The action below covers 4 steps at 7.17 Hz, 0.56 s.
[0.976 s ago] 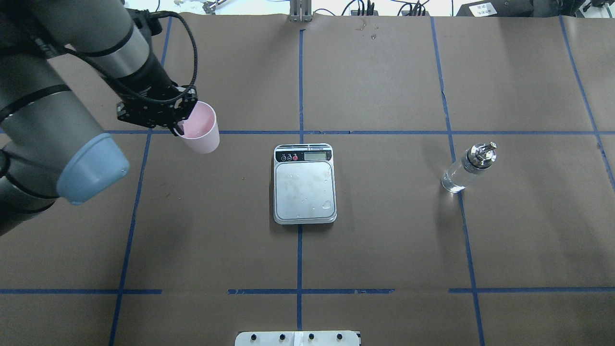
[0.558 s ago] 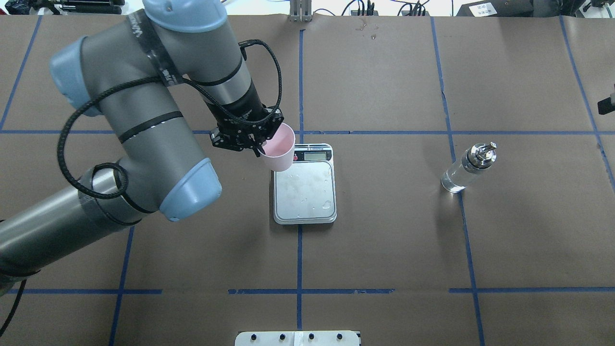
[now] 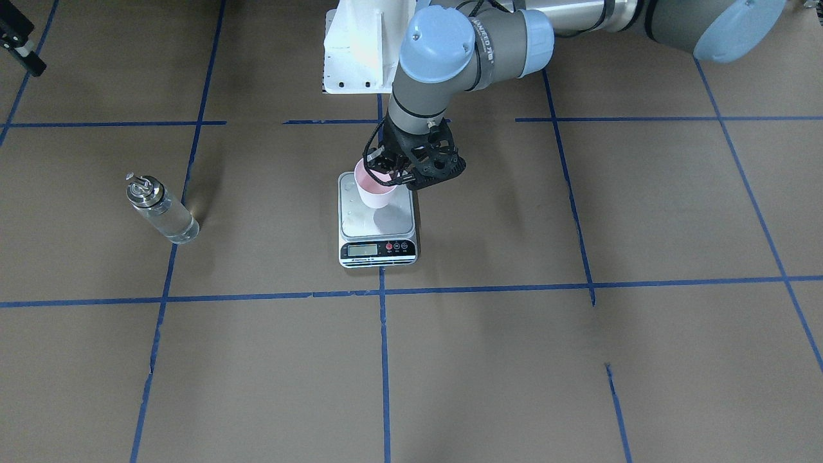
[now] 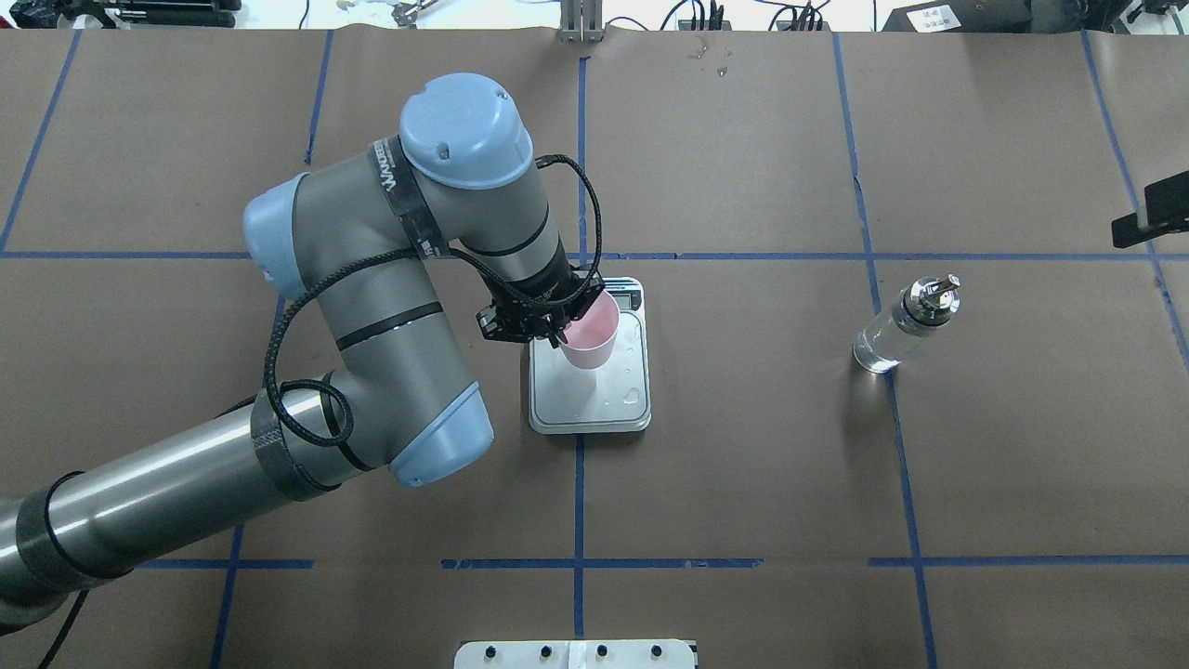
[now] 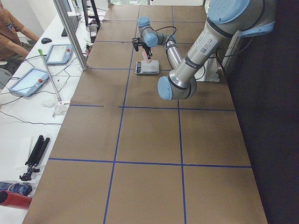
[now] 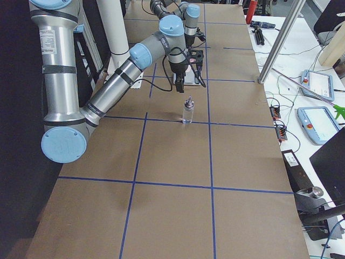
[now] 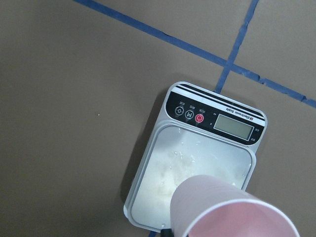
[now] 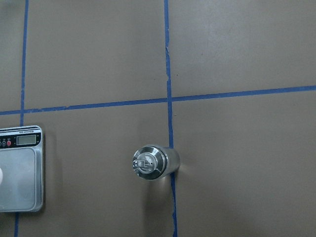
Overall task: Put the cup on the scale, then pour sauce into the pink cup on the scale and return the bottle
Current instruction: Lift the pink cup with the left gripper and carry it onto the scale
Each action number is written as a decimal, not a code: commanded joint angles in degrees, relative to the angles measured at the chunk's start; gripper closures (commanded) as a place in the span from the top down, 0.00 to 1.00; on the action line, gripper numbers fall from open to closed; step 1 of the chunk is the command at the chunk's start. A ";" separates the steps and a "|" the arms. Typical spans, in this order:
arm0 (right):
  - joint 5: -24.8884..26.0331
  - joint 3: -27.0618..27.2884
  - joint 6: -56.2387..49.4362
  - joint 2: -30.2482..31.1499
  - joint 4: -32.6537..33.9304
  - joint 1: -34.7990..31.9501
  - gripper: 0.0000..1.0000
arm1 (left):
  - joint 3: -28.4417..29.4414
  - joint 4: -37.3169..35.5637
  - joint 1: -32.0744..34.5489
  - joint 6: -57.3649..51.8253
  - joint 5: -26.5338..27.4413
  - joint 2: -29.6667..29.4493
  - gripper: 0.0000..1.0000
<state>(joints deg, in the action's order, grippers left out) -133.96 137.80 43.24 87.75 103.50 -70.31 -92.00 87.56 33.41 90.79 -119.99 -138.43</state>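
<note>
Since a second ago the left arm has swung in from the table's left side, carrying the cup [image 4: 592,336] with it. The cup now sits over the scale [image 4: 594,404] instead of out by the blue tape line. The left gripper [image 4: 563,334] pinches the cup's rim on the side toward the robot's left, one finger inside the mouth and one outside. The cup hangs mouth-up over the half of the steel platform nearer the display. In the front-facing view its shadow falls on the platform beside it, so it seems not quite set down, though contact is hard to judge.

The bottle [image 4: 906,325] stands upright well to the robot's right, on a tape line, with clear sauce [image 4: 876,351] in it. The right gripper [image 4: 1152,219] is in the air above the table, and its fingers stand wide open.

In the wrist view the scale's middle button reads "M". The LCD looks blank, and the other print is too small to read.
</note>
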 commanded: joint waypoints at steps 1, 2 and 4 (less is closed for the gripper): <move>2.03 1.41 3.43 -0.57 0.03 2.62 1.00 | 1.90 2.61 -1.41 0.70 1.16 0.00 0.00; 3.95 1.50 3.69 -0.57 0.03 4.02 1.00 | 3.13 4.19 -1.41 0.70 1.16 0.00 0.00; 4.15 1.77 4.22 -0.57 0.03 4.83 1.00 | 4.02 4.99 -1.41 0.35 1.16 0.09 0.00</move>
<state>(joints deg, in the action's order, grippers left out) -130.14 139.38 47.18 87.20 103.53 -66.01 -88.52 91.90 32.06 91.28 -118.84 -138.41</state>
